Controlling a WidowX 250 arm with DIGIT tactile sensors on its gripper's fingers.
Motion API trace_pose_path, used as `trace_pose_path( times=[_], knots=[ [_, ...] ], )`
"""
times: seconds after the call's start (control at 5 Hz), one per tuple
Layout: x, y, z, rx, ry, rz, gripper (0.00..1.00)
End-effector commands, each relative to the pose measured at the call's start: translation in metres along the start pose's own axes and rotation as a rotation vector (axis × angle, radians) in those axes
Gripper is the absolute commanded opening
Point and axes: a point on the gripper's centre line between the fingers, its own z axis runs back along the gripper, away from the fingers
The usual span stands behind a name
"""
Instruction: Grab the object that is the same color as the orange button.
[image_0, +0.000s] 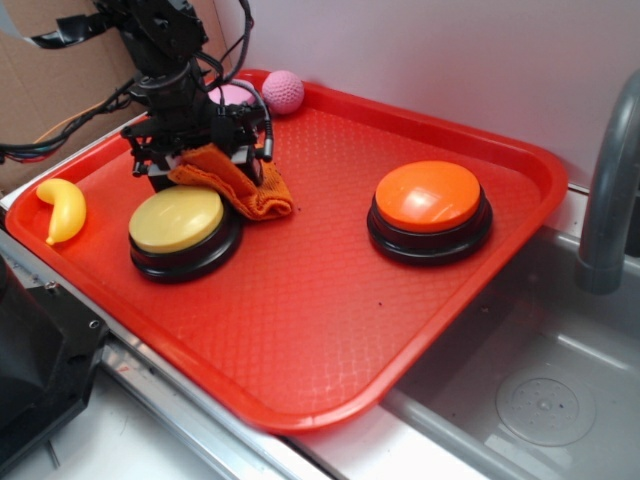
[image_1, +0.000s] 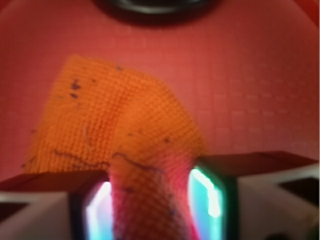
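Note:
The orange knitted cloth hangs from my gripper at the back left of the red tray, its lower end trailing on the tray beside the yellow-topped button. In the wrist view the cloth is bunched up between my two fingers, and my gripper is shut on that fold. The orange button, domed with a black base, stands apart on the right of the tray.
A yellow banana toy lies at the tray's left rim. A pink dimpled ball and a pink-topped button sit at the back. A sink with a grey faucet lies to the right.

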Motion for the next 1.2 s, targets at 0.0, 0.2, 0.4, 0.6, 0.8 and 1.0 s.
trace_pose_path(
  times=[0.0, 0.2, 0.4, 0.6, 0.8, 1.0],
  knots=[
    [0.016, 0.004, 0.026, 0.041, 0.000, -0.078, 0.00],
    [0.024, 0.007, 0.051, 0.072, 0.022, -0.188, 0.00],
    [0.023, -0.005, 0.080, 0.031, 0.037, -0.307, 0.00],
    [0.010, -0.027, 0.111, -0.061, 0.042, -0.428, 0.00],
    [-0.010, -0.050, 0.136, -0.130, 0.031, -0.545, 0.00],
    [-0.032, -0.061, 0.145, -0.163, -0.001, -0.619, 0.00]
  ],
)
